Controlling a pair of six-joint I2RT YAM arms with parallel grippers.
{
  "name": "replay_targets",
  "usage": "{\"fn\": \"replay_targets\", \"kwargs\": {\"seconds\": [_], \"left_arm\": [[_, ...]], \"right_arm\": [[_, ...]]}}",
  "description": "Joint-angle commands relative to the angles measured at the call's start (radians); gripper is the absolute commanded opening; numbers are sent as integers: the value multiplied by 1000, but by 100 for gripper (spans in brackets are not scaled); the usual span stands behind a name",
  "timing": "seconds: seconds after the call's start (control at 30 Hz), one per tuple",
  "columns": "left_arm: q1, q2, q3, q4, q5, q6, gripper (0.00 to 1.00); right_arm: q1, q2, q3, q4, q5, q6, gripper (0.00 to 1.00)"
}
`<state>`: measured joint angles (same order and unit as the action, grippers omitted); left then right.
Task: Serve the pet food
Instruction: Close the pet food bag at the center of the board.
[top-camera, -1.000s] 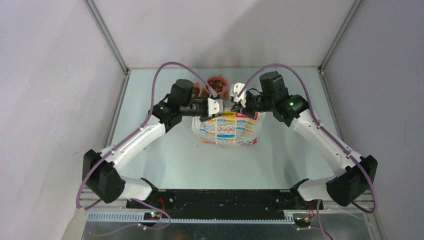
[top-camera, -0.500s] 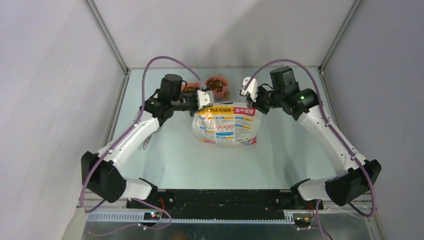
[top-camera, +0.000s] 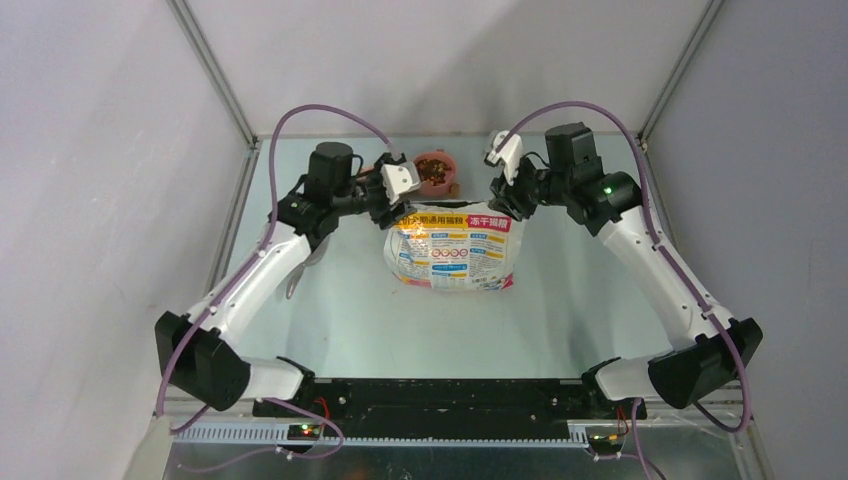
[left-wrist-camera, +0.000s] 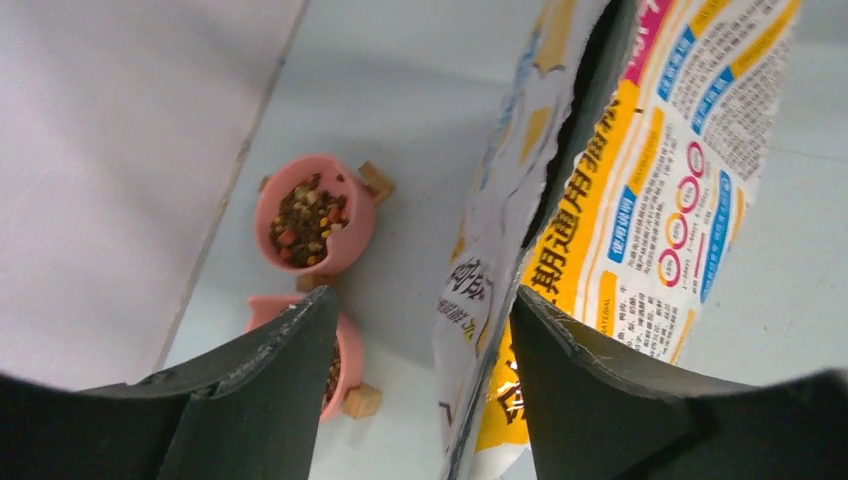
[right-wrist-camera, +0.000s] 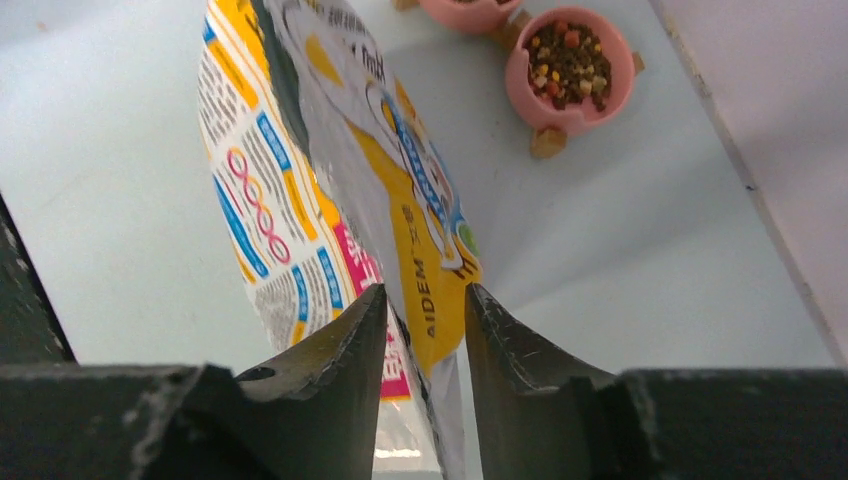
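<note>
The printed cat-food bag (top-camera: 452, 248) stands upright mid-table with its top slit open. Behind it sit two pink bowls; the right-hand one (top-camera: 434, 172) holds pet food (top-camera: 433, 169), brown and reddish kibble, which also shows in both wrist views (left-wrist-camera: 305, 210) (right-wrist-camera: 568, 62). The other bowl (left-wrist-camera: 343, 350) is half hidden behind my left finger. My left gripper (top-camera: 398, 180) is open, and in its wrist view (left-wrist-camera: 425, 310) the bag's (left-wrist-camera: 640, 180) top left edge hangs loose between the fingers. My right gripper (top-camera: 503, 155) is open too, its jaws (right-wrist-camera: 425, 300) straddling the bag's (right-wrist-camera: 300, 180) top right corner.
The bowls rest on small wooden block feet (left-wrist-camera: 362, 400). The enclosure's back wall (top-camera: 440, 70) stands close behind them, with side walls left and right. A thin grey handle (top-camera: 293, 287) pokes out under my left forearm.
Both grippers have opened and let go of the bag's top corners. They have drawn apart and back toward the rear wall. The bag stays upright.
</note>
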<state>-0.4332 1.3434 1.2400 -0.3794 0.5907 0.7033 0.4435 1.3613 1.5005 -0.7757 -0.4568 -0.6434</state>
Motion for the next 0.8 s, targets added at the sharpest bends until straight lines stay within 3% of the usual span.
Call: {"fn": "replay_targets", "kwargs": {"seconds": [0.0,0.07,0.13,0.27,0.37,0.47,0.53,0.63,0.77], "left_arm": [[16,-100,40,98,-185,-135,77],[23,-135,50,116,-295,-224,92],[32,-165,76,101,-417,-321,99],[45,-215,139,57,-521,-448,100],[49,-250,135,85,-577,-507,100],[57,-271,139,60,-501,-494,100],[60,-294,80,97,-431,-500,100],[65,-296,53,86,-365,-550,99],[90,-291,45,-45,-27,-467,98]], "right_arm": [[7,-38,45,180,-49,255,40],[-1,-52,45,267,-59,348,42],[-17,-61,57,313,-56,446,45],[-61,-48,147,323,3,619,46],[-72,-18,235,234,85,710,47],[-77,-10,257,154,101,744,53],[-72,-23,224,156,53,754,68],[-22,-33,215,121,45,708,80],[83,-37,215,83,58,562,84]]}}
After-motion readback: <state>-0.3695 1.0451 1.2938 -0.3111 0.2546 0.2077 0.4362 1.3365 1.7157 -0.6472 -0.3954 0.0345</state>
